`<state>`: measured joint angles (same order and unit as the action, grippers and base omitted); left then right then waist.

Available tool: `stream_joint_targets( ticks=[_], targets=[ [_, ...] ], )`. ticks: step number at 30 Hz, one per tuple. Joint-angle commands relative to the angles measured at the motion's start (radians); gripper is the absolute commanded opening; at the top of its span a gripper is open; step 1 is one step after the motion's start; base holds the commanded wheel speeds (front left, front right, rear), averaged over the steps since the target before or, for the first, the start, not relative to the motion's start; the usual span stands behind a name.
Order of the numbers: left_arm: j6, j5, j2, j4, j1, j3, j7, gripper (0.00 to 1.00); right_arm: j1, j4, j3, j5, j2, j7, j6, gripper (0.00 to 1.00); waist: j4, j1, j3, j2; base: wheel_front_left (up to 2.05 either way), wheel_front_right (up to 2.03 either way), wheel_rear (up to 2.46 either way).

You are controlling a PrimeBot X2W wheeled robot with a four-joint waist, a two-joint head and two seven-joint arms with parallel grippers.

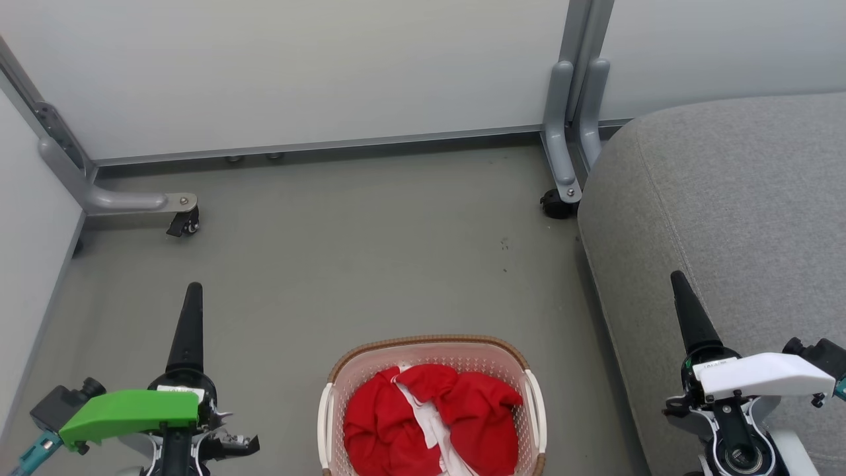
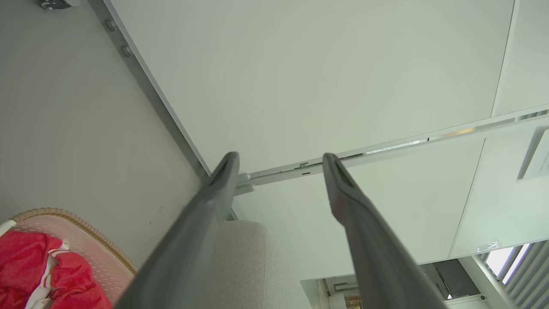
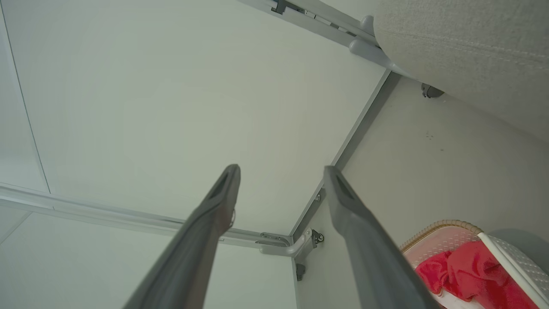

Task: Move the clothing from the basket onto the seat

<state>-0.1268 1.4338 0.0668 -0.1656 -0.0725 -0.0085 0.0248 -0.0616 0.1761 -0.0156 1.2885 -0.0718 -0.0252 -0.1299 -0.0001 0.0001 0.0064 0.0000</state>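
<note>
The red clothing (image 1: 429,423) with white trim lies bunched inside the cream basket (image 1: 429,345), which stands on the floor at the bottom centre of the head view. The grey seat (image 1: 727,211) rises to the right of the basket. My left gripper (image 1: 192,297) hovers left of the basket and my right gripper (image 1: 681,284) hangs over the seat's front part. In the left wrist view the left gripper (image 2: 281,161) is open and empty, with the clothing (image 2: 25,270) and basket (image 2: 85,234) at lower left. The right gripper (image 3: 281,174) is open too, the clothing (image 3: 467,270) at lower right.
White partition panels (image 1: 297,66) on grey metal frames close off the back and left. A caster foot (image 1: 182,218) stands at the left and another caster (image 1: 558,205) sits by the seat's far corner. Grey floor (image 1: 363,251) stretches between the basket and the panels.
</note>
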Motion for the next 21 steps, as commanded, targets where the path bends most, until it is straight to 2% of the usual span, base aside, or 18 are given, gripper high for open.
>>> stream_joint_targets(
  ticks=[1, 14, 21],
  targets=[
    [-0.002, -0.047, 0.012, 0.024, -0.016, -0.002, 0.011, 1.00, -0.005, -0.024, 0.006, -0.053, -0.007, -0.011, -0.001, 1.00, 0.000, -0.0001, 0.000, 0.0000, 0.00, 0.00, 0.00],
    [-0.003, -0.351, 0.015, 0.062, 0.009, -0.025, 0.057, 1.00, 0.009, -0.057, 0.039, -0.391, -0.008, -0.057, -0.001, 1.00, 0.001, -0.0001, -0.007, 0.0000, 0.00, 0.00, 0.00],
    [-0.003, -0.468, 0.012, 0.059, 0.023, -0.032, 0.078, 1.00, 0.024, -0.062, 0.059, -0.516, -0.010, -0.078, -0.001, 1.00, 0.000, -0.0001, -0.011, 0.0000, 0.00, 0.00, 0.00]
  ],
)
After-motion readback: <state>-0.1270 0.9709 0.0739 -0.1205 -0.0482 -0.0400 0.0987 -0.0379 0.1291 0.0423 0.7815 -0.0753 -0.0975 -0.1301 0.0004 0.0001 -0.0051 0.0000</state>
